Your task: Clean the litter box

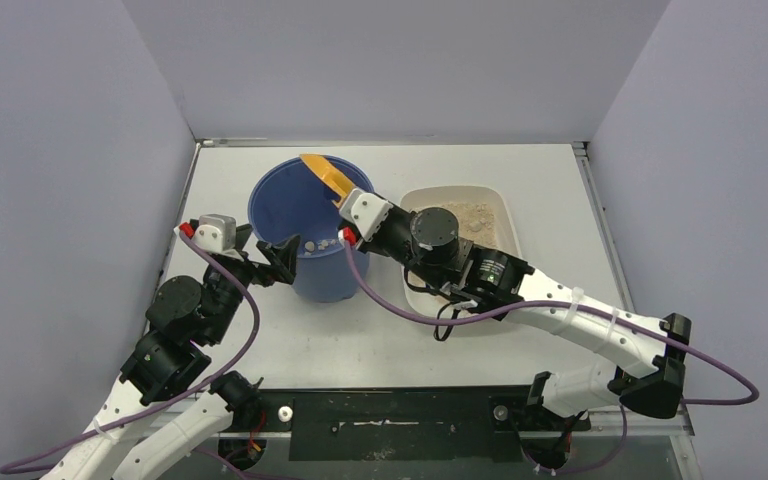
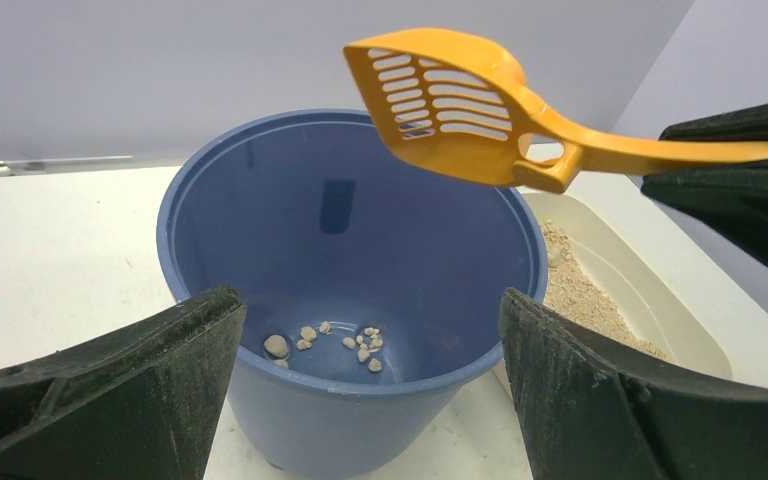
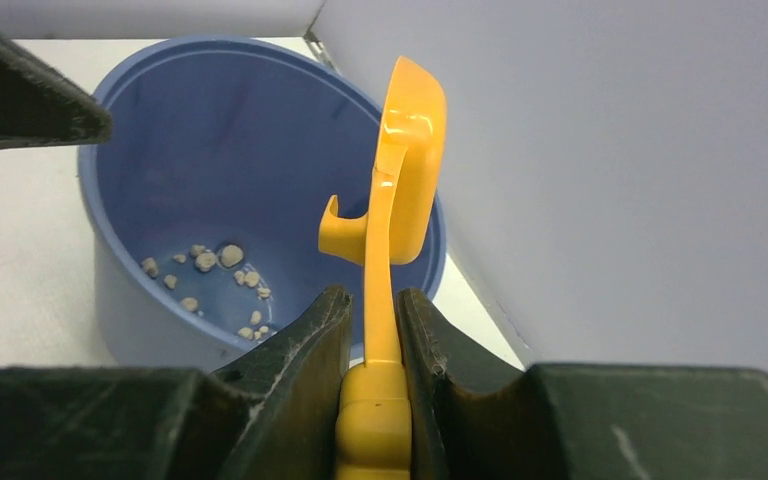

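Note:
The cream litter box [image 1: 505, 206] with tan granules lies right of the blue bucket [image 1: 300, 240]; its near part is hidden under my right arm. It also shows in the left wrist view [image 2: 660, 300]. My right gripper [image 1: 348, 212] is shut on the handle of the orange slotted scoop [image 1: 326, 175], holding it turned on its side above the bucket's far right rim. The scoop [image 2: 450, 100] looks empty. Several small clumps [image 2: 345, 340] lie on the bucket's bottom. My left gripper [image 1: 285, 262] is open, its fingers in the air short of the bucket's near left rim.
Grey walls enclose the white table on three sides. The bucket stands left of the table's middle, the box a small gap away to its right. A purple cable loops from my right arm over the table in front of the bucket.

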Motion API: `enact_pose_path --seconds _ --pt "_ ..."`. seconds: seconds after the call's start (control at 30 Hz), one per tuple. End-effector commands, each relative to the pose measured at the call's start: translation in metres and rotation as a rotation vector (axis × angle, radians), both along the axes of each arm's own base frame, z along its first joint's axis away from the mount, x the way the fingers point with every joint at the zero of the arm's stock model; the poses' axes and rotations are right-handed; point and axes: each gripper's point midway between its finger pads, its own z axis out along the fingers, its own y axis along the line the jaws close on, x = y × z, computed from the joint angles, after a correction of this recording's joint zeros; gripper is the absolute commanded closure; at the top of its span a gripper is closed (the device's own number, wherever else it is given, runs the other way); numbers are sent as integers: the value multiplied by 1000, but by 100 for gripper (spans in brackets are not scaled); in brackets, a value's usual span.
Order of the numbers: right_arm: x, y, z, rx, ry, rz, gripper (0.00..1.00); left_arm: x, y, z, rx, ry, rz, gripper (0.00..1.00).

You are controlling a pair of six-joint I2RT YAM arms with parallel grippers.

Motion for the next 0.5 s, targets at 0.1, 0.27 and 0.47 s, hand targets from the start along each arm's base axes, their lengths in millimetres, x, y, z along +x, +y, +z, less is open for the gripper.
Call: enact_pose_path --seconds 0.1,0.27,0.47 --pt "4 -48 64 255 -93 -177 100 1 1 15 -36 -41 5 3" --pt "8 -84 63 386 -51 -312 100 2 -1 13 -30 -34 1 3" --pt "23 -124 29 475 72 -507 100 4 -2 12 -26 -30 1 3"
